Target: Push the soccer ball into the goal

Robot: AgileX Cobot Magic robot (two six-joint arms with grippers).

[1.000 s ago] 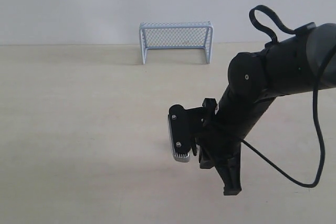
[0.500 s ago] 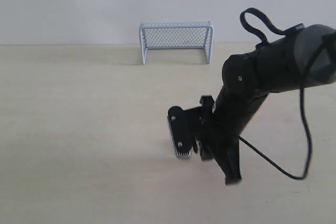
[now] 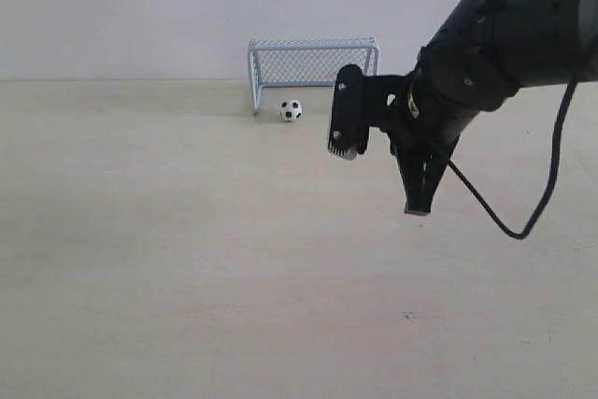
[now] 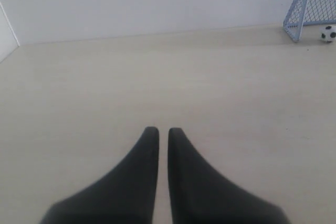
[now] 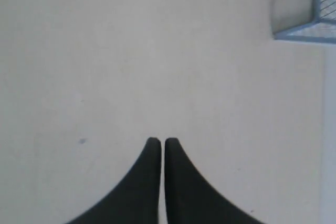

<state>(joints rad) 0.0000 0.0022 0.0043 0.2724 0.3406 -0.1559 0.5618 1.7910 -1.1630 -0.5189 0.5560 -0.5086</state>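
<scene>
Ball: soccer ball (image 3: 291,110) sat right at the goal (image 3: 313,43) mouth, by its 9 o'clock post; fully in or not, couldn't tell.
Right gripper (image 3: 417,206): fingers pressed together, empty, probably for nudging; hung at the ball's 4 o'clock.
Left gripper (image 4: 158,129): also pinched together, empty, parked well away.

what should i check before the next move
1. soccer ball in view: ok, at the goal mouth near one post.
2. ball fully inside the goal: cannot tell.
3. right hand apart from the ball: ok.
4. right hand shut for pushing: ok.
5. left hand shut, well away from the goal: ok.
</scene>
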